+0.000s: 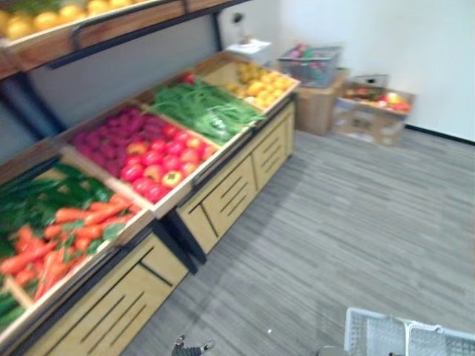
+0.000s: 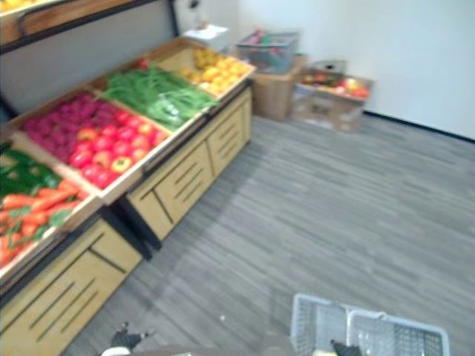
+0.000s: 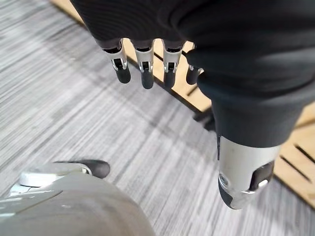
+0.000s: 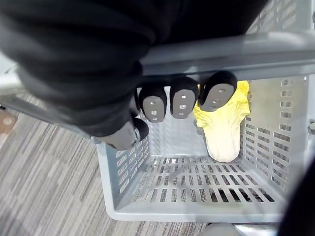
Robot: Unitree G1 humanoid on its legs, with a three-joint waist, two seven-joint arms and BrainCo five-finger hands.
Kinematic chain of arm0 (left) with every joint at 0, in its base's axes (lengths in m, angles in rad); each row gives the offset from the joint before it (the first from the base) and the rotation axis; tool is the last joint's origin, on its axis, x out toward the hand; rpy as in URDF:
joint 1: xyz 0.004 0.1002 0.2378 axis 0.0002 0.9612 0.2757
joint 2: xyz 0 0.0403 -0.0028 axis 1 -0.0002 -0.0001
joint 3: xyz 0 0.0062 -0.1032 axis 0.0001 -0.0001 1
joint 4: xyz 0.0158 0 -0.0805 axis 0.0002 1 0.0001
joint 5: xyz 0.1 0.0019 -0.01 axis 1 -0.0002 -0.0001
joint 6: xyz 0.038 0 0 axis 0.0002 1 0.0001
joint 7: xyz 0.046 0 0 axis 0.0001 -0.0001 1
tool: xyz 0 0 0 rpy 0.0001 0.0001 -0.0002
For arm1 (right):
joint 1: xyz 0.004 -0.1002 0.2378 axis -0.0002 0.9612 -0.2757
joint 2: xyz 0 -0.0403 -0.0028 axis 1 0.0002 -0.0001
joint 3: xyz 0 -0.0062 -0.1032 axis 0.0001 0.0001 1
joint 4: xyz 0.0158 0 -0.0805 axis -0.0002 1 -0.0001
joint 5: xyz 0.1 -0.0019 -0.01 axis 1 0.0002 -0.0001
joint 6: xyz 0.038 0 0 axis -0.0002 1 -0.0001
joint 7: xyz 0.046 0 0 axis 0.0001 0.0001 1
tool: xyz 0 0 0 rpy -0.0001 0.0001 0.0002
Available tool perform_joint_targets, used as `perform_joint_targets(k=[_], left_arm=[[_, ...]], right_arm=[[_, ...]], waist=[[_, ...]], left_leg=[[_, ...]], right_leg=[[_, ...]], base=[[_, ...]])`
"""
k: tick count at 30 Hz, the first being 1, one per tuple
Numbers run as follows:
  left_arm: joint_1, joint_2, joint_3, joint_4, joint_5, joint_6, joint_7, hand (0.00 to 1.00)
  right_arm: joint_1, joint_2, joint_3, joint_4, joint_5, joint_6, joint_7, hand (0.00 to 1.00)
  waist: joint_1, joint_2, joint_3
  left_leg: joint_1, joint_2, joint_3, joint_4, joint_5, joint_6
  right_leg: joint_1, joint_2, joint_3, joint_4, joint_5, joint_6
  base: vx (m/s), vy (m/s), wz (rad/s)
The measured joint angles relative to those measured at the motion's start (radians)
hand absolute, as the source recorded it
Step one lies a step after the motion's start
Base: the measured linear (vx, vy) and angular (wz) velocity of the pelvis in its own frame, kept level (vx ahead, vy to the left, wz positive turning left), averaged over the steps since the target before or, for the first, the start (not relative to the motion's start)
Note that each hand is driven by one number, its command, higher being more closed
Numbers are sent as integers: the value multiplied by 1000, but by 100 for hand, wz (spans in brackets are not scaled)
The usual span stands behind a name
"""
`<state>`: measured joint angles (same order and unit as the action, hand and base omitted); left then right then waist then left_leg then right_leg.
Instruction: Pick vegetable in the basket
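Note:
A grey plastic basket hangs at my lower right, also seen in the right eye view. My right hand is shut round the basket's handle. Inside the basket lies a yellow-white leafy cabbage against one wall. My left hand hangs above the grey floor with straight fingers and holds nothing. To my left a wooden stand slopes with bins of carrots, round red fruit, green beans and yellow fruit.
Cucumbers lie beside the carrots. An upper shelf with yellow fruit hangs over the stand. At the back right stand cardboard boxes of produce and a grey crate. Grey striped floor stretches to the right.

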<state>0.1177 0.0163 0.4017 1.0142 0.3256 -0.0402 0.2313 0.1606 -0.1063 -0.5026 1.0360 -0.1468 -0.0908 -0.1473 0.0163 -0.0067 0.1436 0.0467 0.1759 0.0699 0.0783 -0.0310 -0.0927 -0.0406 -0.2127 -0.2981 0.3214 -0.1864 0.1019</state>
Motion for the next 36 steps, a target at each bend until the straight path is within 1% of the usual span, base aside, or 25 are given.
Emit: perform_joint_targets(k=[1,2,4,5,7,9,13,15,16,18,19,21,22,23,24,25,27,29,30,31,32,33,34,35,36], left_arm=[[-7,-2,17,0,0,6,4,0],[1,-3,14,2,0,11,6,0],[16,4,-8,10,2,21,16,0],[17,7,-14,16,2,23,19,0],[42,8,-23,28,3,32,24,0],[54,19,-44,44,4,35,26,0],[34,31,-62,52,4,42,26,0],[31,35,-71,54,4,42,26,0],[29,43,-86,63,4,43,27,0],[22,57,-119,76,4,43,27,0],[13,67,-143,92,5,43,27,0],[6,75,-175,100,8,43,27,0],[2,84,-188,97,10,41,26,0],[-6,98,-209,87,10,41,26,0],[-12,102,-213,81,9,41,26,0],[-25,118,-215,68,4,40,27,0],[-56,126,-202,69,-1,39,27,0],[-67,99,-173,70,-2,37,26,0],[-75,72,-125,73,-6,38,27,0],[-77,66,-116,73,-6,38,27,0],[-77,50,-75,73,-8,38,27,0],[-76,52,-32,72,-8,38,28,0],[-72,52,-9,79,-8,38,28,0],[-67,35,27,93,-8,41,28,0],[-66,13,50,92,-8,41,28,0]], right_arm=[[11,6,-12,1,0,0,-4,100],[13,5,-41,1,0,0,-6,100],[8,-11,-64,4,8,-2,-14,100],[2,-15,-74,7,9,-2,-16,100],[-16,-22,-77,10,8,-11,-15,100],[-25,-21,-77,19,8,-20,-12,100],[-36,-16,-105,41,9,-18,-17,100],[-43,-12,-119,45,9,-8,-19,100],[-47,-12,-119,48,8,-6,-20,100],[-43,-16,-119,51,7,-6,-23,100],[-40,-24,-119,52,7,-6,-24,100],[-46,-43,-116,60,5,-5,-24,100],[-51,-46,-116,66,4,-4,-24,100],[-60,-39,-116,73,5,-4,-23,100],[-65,-27,-115,76,6,-4,-22,100],[-78,-4,-111,79,8,-4,-15,100],[-74,26,-109,81,37,-2,-14,100],[-58,35,-109,81,38,-1,-14,100],[-46,36,-111,78,38,-1,-17,100],[-43,35,-111,77,37,-1,-16,100],[-43,36,-111,76,38,-1,-15,100],[-43,48,-111,76,38,-1,-14,100],[-46,51,-111,77,38,-1,-13,100],[-47,46,-116,69,38,-3,-16,100],[-48,42,-117,66,37,-2,-16,100]], waist=[[-2,-1,0],[-4,-1,0],[-13,0,0],[-7,0,0],[-5,-3,-5],[-7,-2,-13],[-14,-2,-20],[-10,-16,-13],[-10,-15,-14],[-11,-23,-12],[-15,-25,-12],[-19,-22,-10],[-17,-24,-9],[-19,-15,-9],[-26,-15,0],[-41,-27,10],[-45,-21,16],[-45,-18,19],[-44,-17,20],[-43,-16,22],[-41,-22,25],[-39,-51,24],[-37,-55,29],[-35,-29,30],[-40,-1,26]], left_leg=[[-29,29,179,44,-5,22],[-28,58,371,80,-7,29],[-26,56,494,75,-4,28],[-26,48,491,63,5,22],[-26,10,459,10,25,37],[-34,-34,429,-72,59,49],[-66,-81,382,-169,111,54],[-74,-92,382,-178,117,58],[-74,-103,378,-178,115,60],[-61,-127,377,-178,93,71],[-44,-144,388,-178,70,78],[-12,-161,390,-178,48,88],[10,-163,385,-177,40,86],[28,-156,363,-164,33,105],[26,-148,355,-151,28,109],[27,-125,327,-141,15,112],[33,-86,274,-142,15,105],[47,-80,242,-142,10,95],[56,-80,214,-142,4,85],[59,-80,211,-142,3,80],[66,-78,200,-136,-7,59],[67,-83,195,-123,-22,30],[74,-77,190,-121,-34,11],[81,-35,234,-121,-38,-2],[93,-1,267,-122,-22,-24]], right_leg=[[26,-13,-73,-13,-2,-5],[54,-26,-133,-23,-2,-5],[88,-42,-201,-42,-1,0],[94,-47,-211,-50,4,7],[123,-47,-227,-114,26,32],[140,-47,-250,-166,50,43],[135,-61,-323,-181,57,52],[137,-72,-346,-182,63,62],[145,-82,-357,-181,71,74],[162,-109,-373,-173,71,75],[167,-139,-374,-139,68,69],[126,-201,-328,32,73,62],[73,-236,-267,167,105,12],[4,-242,-183,292,135,-51],[-25,-224,-133,324,119,-45],[-61,-153,-47,345,72,-25],[-101,-30,10,274,11,-22],[-102,6,34,181,11,-22],[-117,24,83,95,15,-17],[-120,25,90,78,17,-14],[-126,25,115,-5,37,2],[-124,11,130,-91,109,9],[-119,10,126,-84,141,7],[-112,41,93,-76,120,-15],[-110,56,66,-63,93,-23]], base=[[12,-157,183],[-4,-83,156],[-26,28,115],[-59,95,81],[-52,110,43],[-29,112,58],[23,92,70],[78,69,46],[121,62,22],[149,78,18],[200,109,14],[241,148,10],[231,148,5],[308,126,13],[258,7,34],[240,-23,48],[205,-64,70],[205,-117,73],[194,-155,62],[195,-193,57],[176,-238,33],[156,-263,34],[153,-302,23],[199,-287,26],[237,-271,36]])
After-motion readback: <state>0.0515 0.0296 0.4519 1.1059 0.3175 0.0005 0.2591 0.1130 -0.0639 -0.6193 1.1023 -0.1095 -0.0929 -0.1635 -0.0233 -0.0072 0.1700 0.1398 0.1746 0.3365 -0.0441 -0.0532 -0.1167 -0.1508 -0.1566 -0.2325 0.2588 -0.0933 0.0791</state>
